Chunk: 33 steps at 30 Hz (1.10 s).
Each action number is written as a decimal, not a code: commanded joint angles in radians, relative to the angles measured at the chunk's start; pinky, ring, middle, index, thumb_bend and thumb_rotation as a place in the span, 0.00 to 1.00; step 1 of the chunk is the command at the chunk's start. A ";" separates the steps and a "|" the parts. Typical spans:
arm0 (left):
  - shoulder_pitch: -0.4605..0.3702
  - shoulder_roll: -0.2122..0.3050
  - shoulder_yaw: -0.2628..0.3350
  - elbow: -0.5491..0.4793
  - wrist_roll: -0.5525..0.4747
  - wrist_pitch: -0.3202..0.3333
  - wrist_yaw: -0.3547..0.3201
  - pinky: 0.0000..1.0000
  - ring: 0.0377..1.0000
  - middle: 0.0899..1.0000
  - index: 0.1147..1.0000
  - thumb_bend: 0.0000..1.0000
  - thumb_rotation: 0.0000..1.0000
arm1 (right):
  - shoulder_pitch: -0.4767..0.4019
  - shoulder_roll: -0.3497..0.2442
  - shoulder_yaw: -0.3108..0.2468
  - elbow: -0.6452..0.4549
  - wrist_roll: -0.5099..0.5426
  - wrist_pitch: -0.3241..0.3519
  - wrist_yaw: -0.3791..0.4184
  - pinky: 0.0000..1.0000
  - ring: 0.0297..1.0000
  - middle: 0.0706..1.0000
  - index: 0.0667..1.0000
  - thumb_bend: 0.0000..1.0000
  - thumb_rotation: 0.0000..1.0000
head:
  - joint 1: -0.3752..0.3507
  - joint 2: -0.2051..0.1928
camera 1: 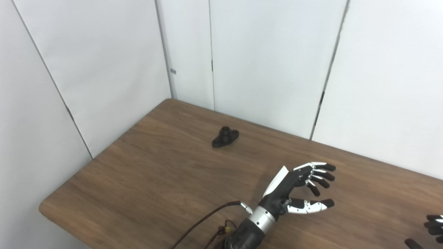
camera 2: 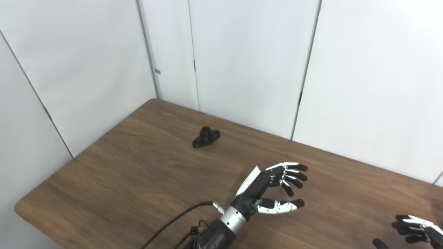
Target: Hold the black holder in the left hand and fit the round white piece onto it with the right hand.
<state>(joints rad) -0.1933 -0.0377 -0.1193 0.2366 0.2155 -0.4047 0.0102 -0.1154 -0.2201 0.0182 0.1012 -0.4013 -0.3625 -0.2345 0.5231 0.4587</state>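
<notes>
left robot hand [camera 1: 297, 188]: hovering over the bench well in from the front edge, palm facing right, fingers [camera 1: 320, 172] spread and lightly curled, thumb sticking out below them; gripping nothing, touching nothing.
right robot hand [camera 2: 417, 229]: only partly showing at the bottom right corner; dark fingertips curling a little, nothing showing between them, looking open and empty; mostly cut off in the left eye view.
holder [camera 1: 225, 136]: sitting flat on the bench, small black flanged piece with a short round stub pointing up; lying well apart from the left robot hand, up and to the left of it, toward the far left corner; nothing touching it.
white piece: not showing in either view.
cable [camera 1: 204, 219]: dark lead running from the left wrist down to the bottom edge.
bench [camera 1: 138, 180]: brown wood-grain top with rounded corners, carrying only the holder.
room: plain white panels [camera 1: 270, 55] standing right behind and to the left of the bench, thin dark seams running between them.
</notes>
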 commanded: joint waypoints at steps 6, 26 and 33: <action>0.041 -0.004 -0.001 0.051 0.014 -0.016 0.044 0.50 0.63 0.68 0.70 0.62 0.01 | 0.012 -0.021 -0.014 0.004 -0.002 -0.020 0.003 0.42 0.51 0.59 0.46 0.50 0.14 | -0.005 0.006; -0.070 0.202 0.004 -0.109 0.220 0.220 0.018 0.59 0.72 0.75 0.64 0.81 0.09 | 0.007 -0.040 -0.039 0.006 0.011 -0.027 0.020 0.42 0.51 0.60 0.46 0.50 0.15 | -0.008 0.012; -0.085 0.258 0.059 -0.185 0.252 0.286 0.044 0.68 0.78 0.79 0.69 0.83 0.09 | 0.000 -0.047 -0.041 0.017 0.000 -0.038 0.013 0.40 0.50 0.59 0.46 0.50 0.15 | 0.003 0.013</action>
<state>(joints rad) -0.2294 0.1933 -0.0820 0.0939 0.4569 -0.1217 0.0280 -0.1131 -0.2341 -0.0104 0.0932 -0.3847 -0.3616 -0.2105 0.5261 0.4709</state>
